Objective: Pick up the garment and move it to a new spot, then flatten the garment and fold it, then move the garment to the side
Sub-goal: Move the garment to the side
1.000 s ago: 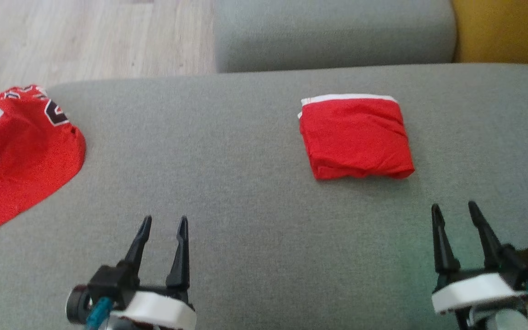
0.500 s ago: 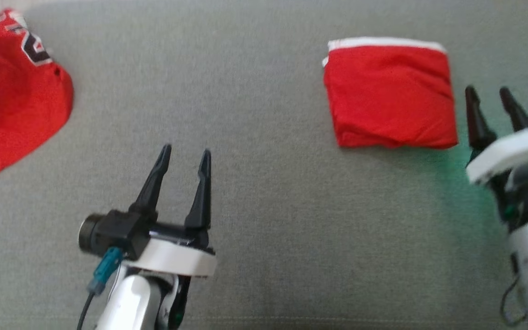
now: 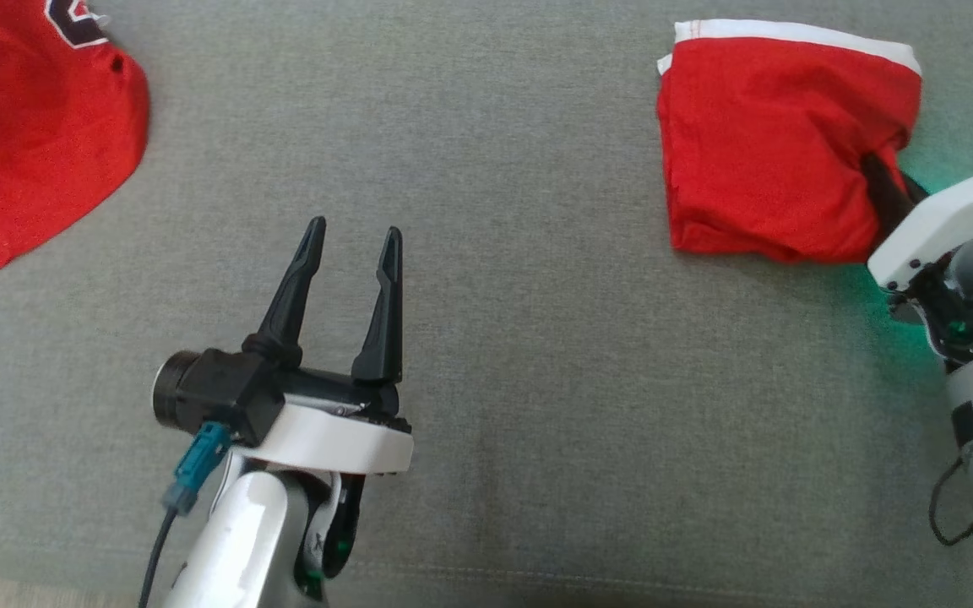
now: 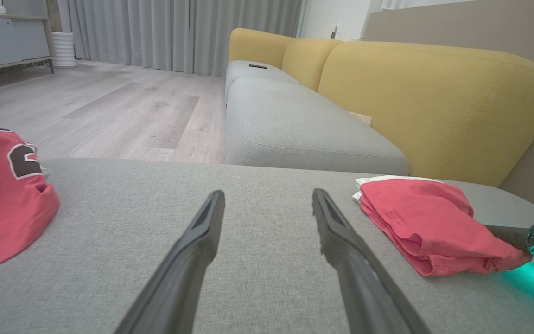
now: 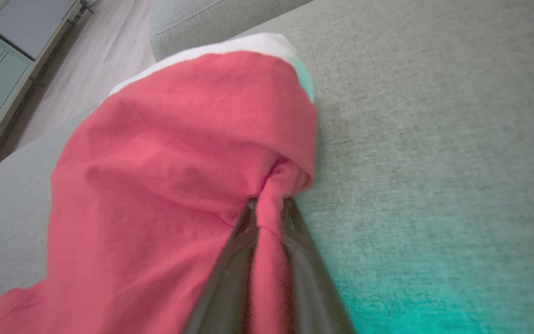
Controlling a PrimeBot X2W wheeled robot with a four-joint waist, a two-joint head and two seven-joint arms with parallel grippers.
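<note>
Head view: right fingers (image 3: 882,192) clamped on garment (image 3: 765,143) right edge; left fingers (image 3: 296,279) apart over bare cushion (image 3: 520,219).

Left end effector (image 4: 268,192) fingers spread; folded garment (image 4: 415,218) right.

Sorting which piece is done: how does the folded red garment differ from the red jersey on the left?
The folded garment is a compact squared stack with a white edge; the jersey lies loose and spread, showing a black-and-white number. The right claw pinches the folded garment's edge; nothing touches the jersey. Both are red and lie on the grey cushion.
</note>
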